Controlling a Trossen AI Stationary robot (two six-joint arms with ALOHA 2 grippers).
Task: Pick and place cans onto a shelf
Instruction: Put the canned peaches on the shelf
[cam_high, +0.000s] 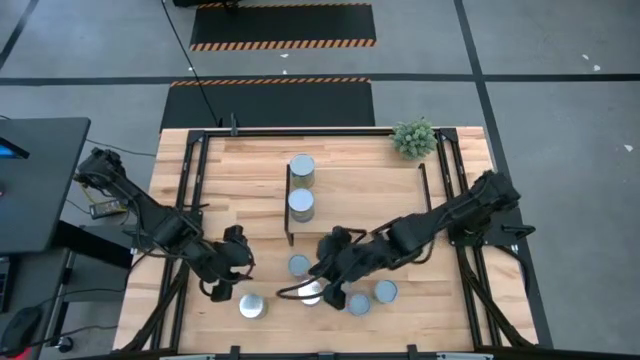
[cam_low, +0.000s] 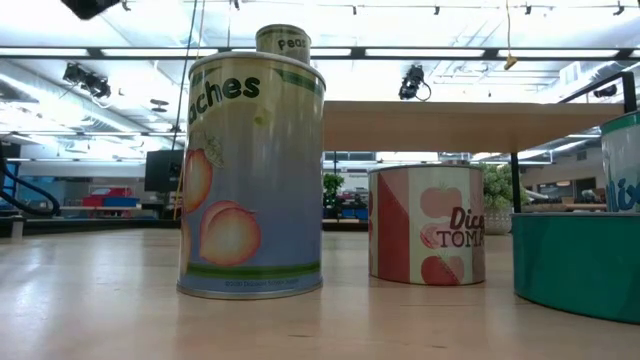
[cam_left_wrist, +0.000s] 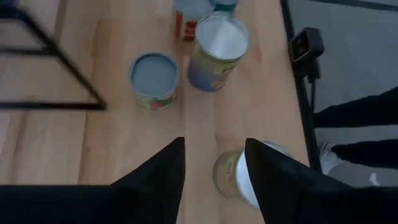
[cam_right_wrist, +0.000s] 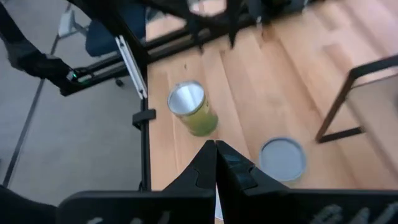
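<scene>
Broad wooden bench (cam_high: 240, 170) under both arms. Near its middle, the shelf (cam_low: 480, 125), a light board on thin black legs. On its left end, two of the cans (cam_high: 301, 205), one behind the other. Five more down on the bench in front of it: four in a loose cluster near the front edge, and a lone can (cam_high: 252, 305) off to the left.

Every can upright, long axis vertical, flat top to the ceiling, paper label round the side, as on the peaches can (cam_low: 250, 175).

Likely handling: stiff metal, no give under squeeze, probably weighty if full, with a smooth and somewhat slippery wall. Best taken across the side wall at about mid-height, fingers on opposite sides and level, to avoid tipping. Rims poor for purchase.

Left pincer (cam_left_wrist: 211, 146) partly open, hanging well above the bench near the lone can, which sits clear below the fingers, not between the two. Needs re-centring before closing, at a guess.

Right pincer (cam_right_wrist: 216, 146) clenched on nothing, over the cluster.
</scene>
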